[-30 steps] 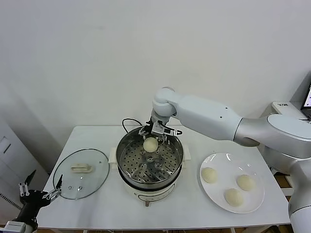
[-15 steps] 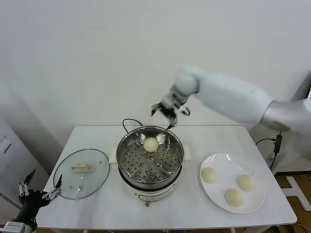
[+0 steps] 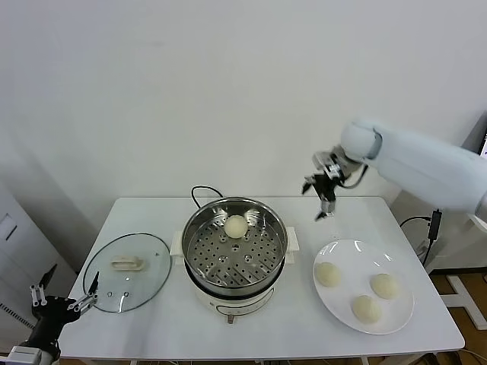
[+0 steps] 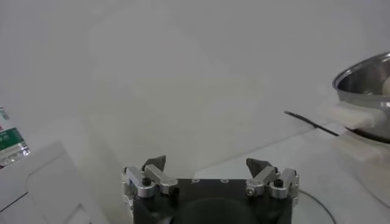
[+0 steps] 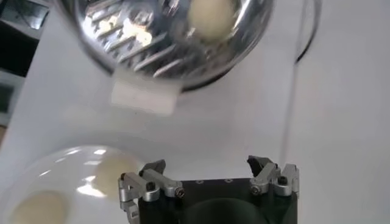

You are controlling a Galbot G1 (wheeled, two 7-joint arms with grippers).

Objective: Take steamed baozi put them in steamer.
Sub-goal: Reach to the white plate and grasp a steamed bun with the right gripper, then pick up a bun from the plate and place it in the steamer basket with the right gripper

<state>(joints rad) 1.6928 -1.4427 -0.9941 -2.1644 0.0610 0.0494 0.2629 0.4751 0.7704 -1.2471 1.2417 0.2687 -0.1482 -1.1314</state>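
The steamer (image 3: pixel 199 228) stands mid-table, and one baozi (image 3: pixel 236 226) lies on its perforated floor toward the back. Three more baozi (image 3: pixel 327 274) (image 3: pixel 385 285) (image 3: pixel 366 308) sit on the white plate (image 3: pixel 358 257) to the right. My right gripper (image 3: pixel 316 201) hangs open and empty in the air, between the steamer and the plate and well above both. The right wrist view shows the right gripper (image 5: pixel 207 163) open over bare table, with the steamer (image 5: pixel 122 36) and its baozi (image 5: pixel 210 18) on one side and the plate's baozi (image 5: pixel 113 173) on the other. My left gripper (image 3: pixel 65 295) is parked open at the table's left front corner.
A glass lid (image 3: pixel 144 285) with a white handle lies flat to the left of the steamer, close to the left gripper (image 4: pixel 207 163). A black cord (image 3: pixel 199 192) runs behind the steamer. A white wall stands behind the table. The table's front edge is near the plate.
The right gripper has moved away from the baozi in the steamer and swung right, and is now past the steamer's rim. The baozi stays in the steamer. The left arm is still.
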